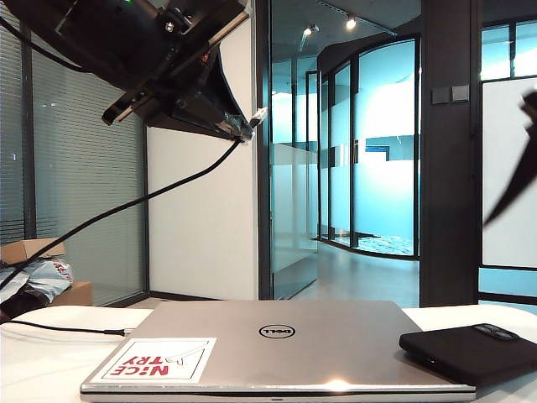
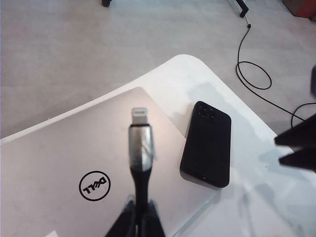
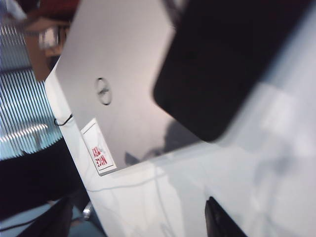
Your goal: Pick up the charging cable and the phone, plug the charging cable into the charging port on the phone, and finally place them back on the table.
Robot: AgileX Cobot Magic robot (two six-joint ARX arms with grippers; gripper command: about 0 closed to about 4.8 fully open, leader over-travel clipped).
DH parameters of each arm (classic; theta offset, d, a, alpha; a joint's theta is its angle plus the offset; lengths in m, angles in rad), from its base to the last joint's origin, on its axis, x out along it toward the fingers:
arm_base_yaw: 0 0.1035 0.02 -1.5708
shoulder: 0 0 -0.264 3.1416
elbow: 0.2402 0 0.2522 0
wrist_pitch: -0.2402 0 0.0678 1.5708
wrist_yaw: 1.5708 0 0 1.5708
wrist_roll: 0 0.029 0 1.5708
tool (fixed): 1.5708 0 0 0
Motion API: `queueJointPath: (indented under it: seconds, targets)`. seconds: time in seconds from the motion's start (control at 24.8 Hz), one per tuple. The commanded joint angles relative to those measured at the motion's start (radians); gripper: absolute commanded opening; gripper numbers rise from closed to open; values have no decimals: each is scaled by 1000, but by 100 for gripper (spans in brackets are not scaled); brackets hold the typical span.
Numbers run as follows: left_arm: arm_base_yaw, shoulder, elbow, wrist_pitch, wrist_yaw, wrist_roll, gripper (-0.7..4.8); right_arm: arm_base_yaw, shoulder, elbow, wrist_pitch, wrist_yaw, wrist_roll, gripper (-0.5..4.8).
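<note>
The charging cable [image 2: 139, 148] sticks up from my left gripper [image 2: 138, 217], which is shut on its black boot, silvery-white tip outward. In the exterior view this gripper [image 1: 239, 126] hangs high at the upper left and the cable [image 1: 151, 197] trails down to the left. The phone [image 2: 207, 143] lies flat, camera bump up, partly on the laptop's right edge, jutting out over the white table, also seen as the phone [image 1: 470, 348] at the lower right. My right gripper [image 3: 140, 217] is open and empty over the table near the phone [image 3: 222, 64]; its dark fingers [image 2: 296, 140] show beside the phone.
A closed silver Dell laptop [image 1: 277, 344] with a red-and-white sticker fills the middle of the table. Another thin black cable [image 1: 67, 327] with a dark plug lies at its left. Cardboard boxes [image 1: 38, 269] stand beyond the left table edge. Floor cables [image 2: 252, 74] lie past the rounded corner.
</note>
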Motion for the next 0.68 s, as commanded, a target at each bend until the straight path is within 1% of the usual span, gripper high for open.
queueJointPath:
  seconds: [0.04,0.12,0.32,0.44,0.68]
  targets:
    - [0,-4,7,13,1,2,-7,2,-3,-114,254,2,171,363]
    - [0,-4,7,13,1,2,-7,2,-3,-172,370,9,231,363]
    - [0,-4,7,13,1,2,-7,2,4,-196,383,116,246,357]
    - [0,-4,7,14,1,2,-7,2,30,-198,412,126,246,358]
    - [1,-4,7,14,1,2,-7,2,190,-200,581,125,256,360]
